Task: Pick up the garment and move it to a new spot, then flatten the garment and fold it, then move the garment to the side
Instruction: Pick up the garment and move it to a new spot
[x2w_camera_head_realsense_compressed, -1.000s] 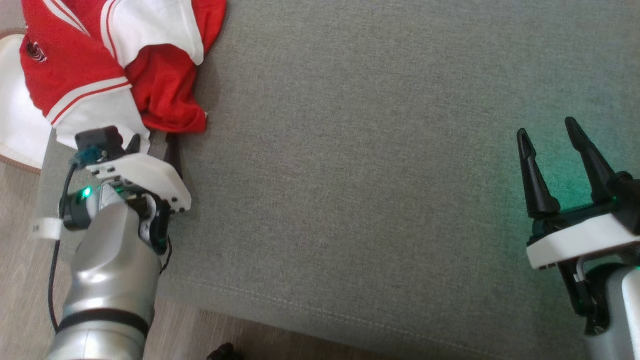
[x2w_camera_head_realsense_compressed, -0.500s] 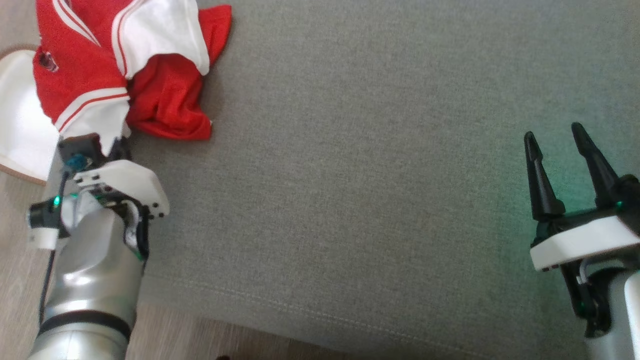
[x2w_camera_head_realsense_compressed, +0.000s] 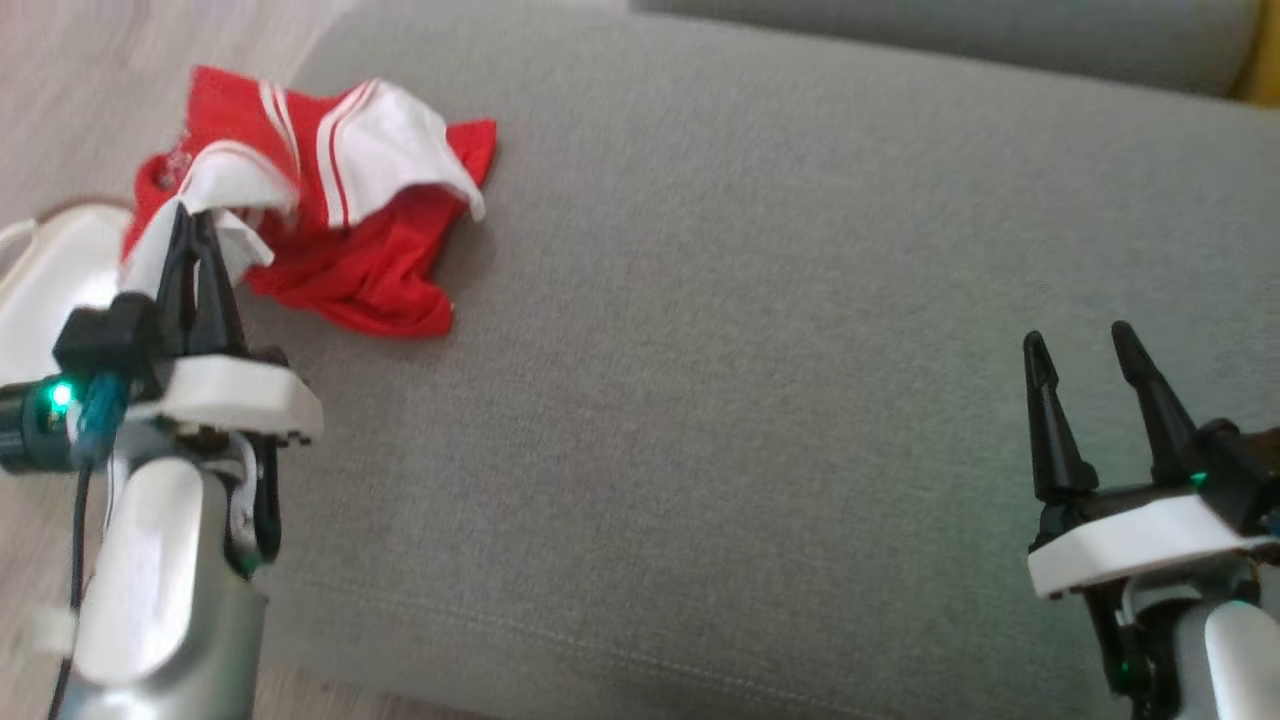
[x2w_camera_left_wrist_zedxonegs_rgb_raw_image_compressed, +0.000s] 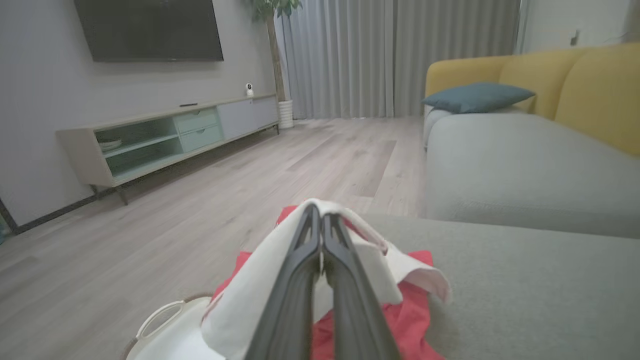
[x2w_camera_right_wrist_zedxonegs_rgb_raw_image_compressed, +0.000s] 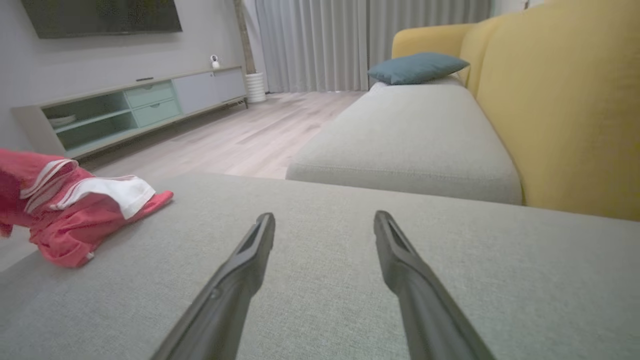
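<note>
Your left gripper (x2w_camera_head_realsense_compressed: 197, 222) was clamped tight on a white fold of the garment (x2w_camera_head_realsense_compressed: 370, 280), which was bunched at the far left corner of the grey sofa seat (x2w_camera_head_realsense_compressed: 750, 350), just beside a white basket (x2w_camera_head_realsense_compressed: 40, 270). It looked light and limp and would likely drape and trail, so a hem edge seemed the better hold. Your right gripper (x2w_camera_head_realsense_compressed: 1078, 340) hovered at the near right, spread wide and empty. The seat was broad and flat, with wooden floor (x2w_camera_left_wrist_zedxonegs_rgb_raw_image_compressed: 210, 200) and a TV cabinet (x2w_camera_left_wrist_zedxonegs_rgb_raw_image_compressed: 165, 135) beyond.

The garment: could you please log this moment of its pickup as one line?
phase: pickup | left tool: shut on garment, white edge | right tool: open, empty, above cushion | garment: crumpled, cushion's left end
</note>
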